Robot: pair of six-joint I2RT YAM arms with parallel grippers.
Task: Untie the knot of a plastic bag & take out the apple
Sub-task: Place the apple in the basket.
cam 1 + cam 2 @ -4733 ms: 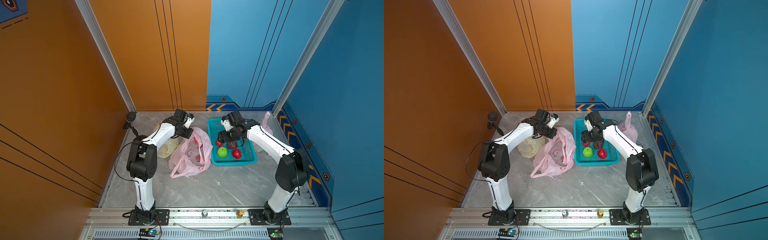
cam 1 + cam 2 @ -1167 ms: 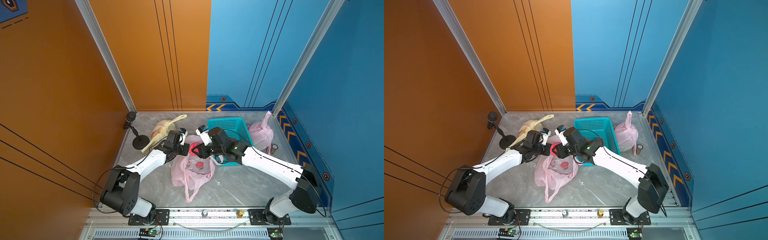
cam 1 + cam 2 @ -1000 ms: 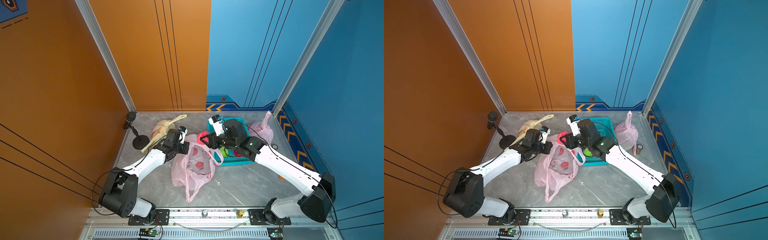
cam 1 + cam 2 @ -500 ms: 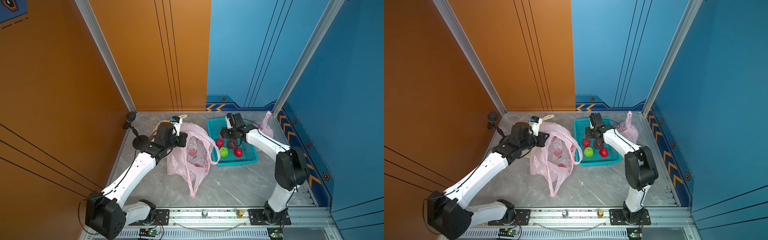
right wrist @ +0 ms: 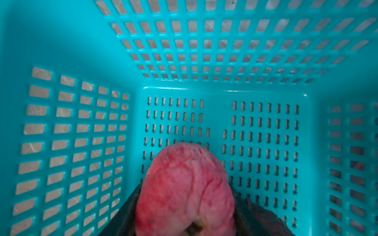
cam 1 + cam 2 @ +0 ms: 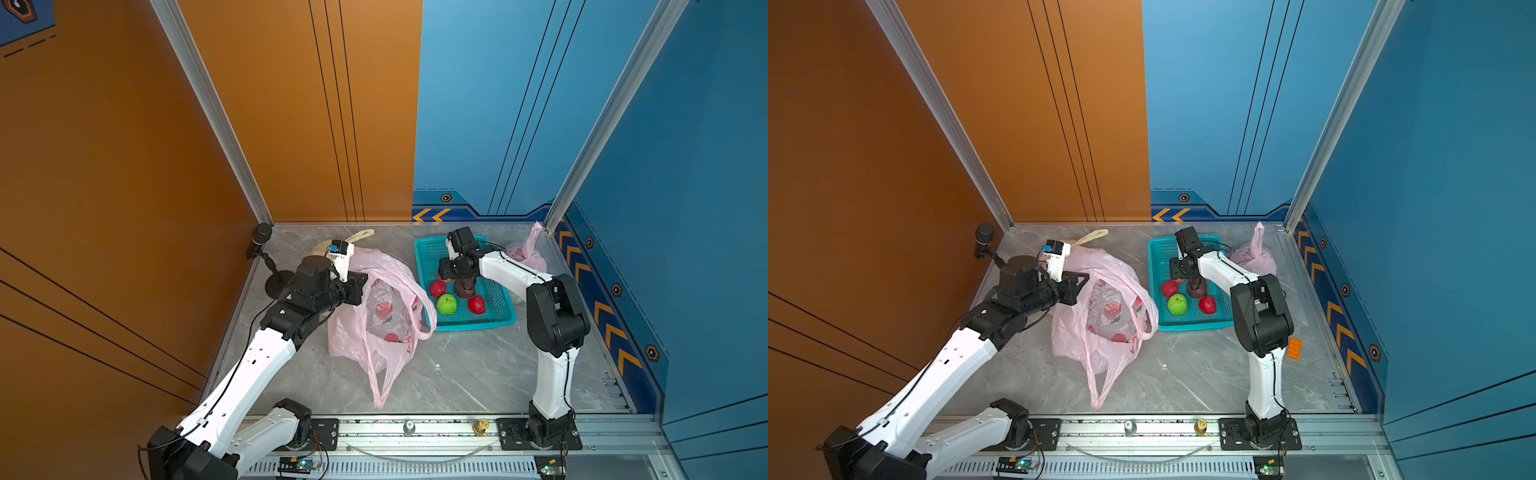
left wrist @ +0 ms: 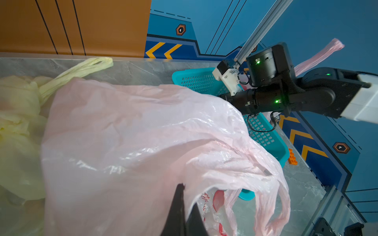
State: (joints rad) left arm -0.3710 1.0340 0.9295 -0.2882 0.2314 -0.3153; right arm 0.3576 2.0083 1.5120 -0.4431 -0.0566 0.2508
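Currently the right gripper (image 5: 188, 208) sits low inside the teal basket (image 6: 469, 325), slightly right of centre. It holds the apple (image 5: 184, 190) between its jaws, a dark finger against each side. Fruit not yet on the basket floor, as far as the wrist view shows.
- The left gripper (image 7: 181, 190) is closed, pinching a fold of the pink bag (image 6: 374, 332). Bag hangs open, handles loose, no knot visible. Red prints on the film; cannot tell if any fruit remains inside.
- Already in the basket in both top views: red apple (image 6: 437, 288), second red one (image 6: 476, 304), green apple (image 6: 446, 304), dark fruit (image 6: 465, 287) just beside the right gripper.

Risks, as judged:
- Release from above the floor: round fruit bounces or rolls, strikes the neighbours, may hop the low rim onto the table.
- Jaws opening wide beside the dark fruit: a finger nudges it and scatters the cluster.
- Withdrawing upward at an angle: wrist cable or finger catches the basket's perforated wall and drags it.
- Bag handle lies against the basket's near-left corner. Any left-arm pull could tug the basket or sweep film over it.
- Thin slick film: the pinch may slip and the bag collapse.
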